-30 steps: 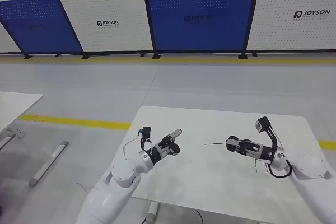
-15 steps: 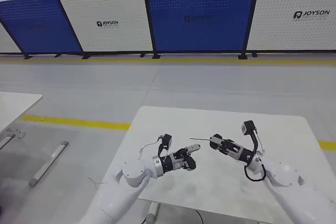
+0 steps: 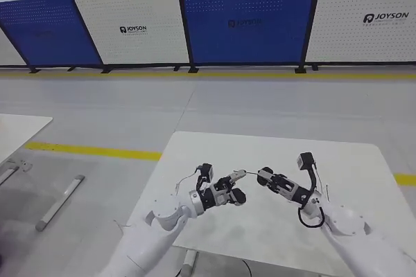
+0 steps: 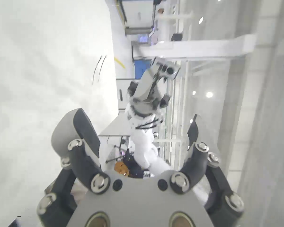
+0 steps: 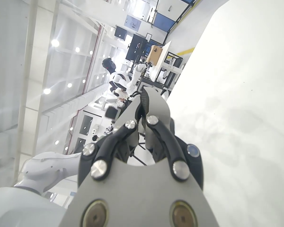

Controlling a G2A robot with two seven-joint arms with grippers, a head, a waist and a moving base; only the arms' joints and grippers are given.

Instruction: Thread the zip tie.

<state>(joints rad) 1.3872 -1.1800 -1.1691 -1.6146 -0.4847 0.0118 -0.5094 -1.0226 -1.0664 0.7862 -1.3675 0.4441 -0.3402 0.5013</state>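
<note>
2 tools are hovering close together above the table (image 3: 347,159) in the top view. The right tool (image 3: 263,173) is clamping the zip tie (image 3: 252,172), its free tip pointing at the left tool (image 3: 238,185) just beside it. In the left wrist view, that tool's fingers (image 4: 85,128) are standing wide apart, gripping nothing. In the right wrist view, the fingers (image 5: 156,105) are pressing together. We are judging that the tip needs lining up between the spread fingers before closing. The table's near edge is lying close, with more room toward the far side.
</note>
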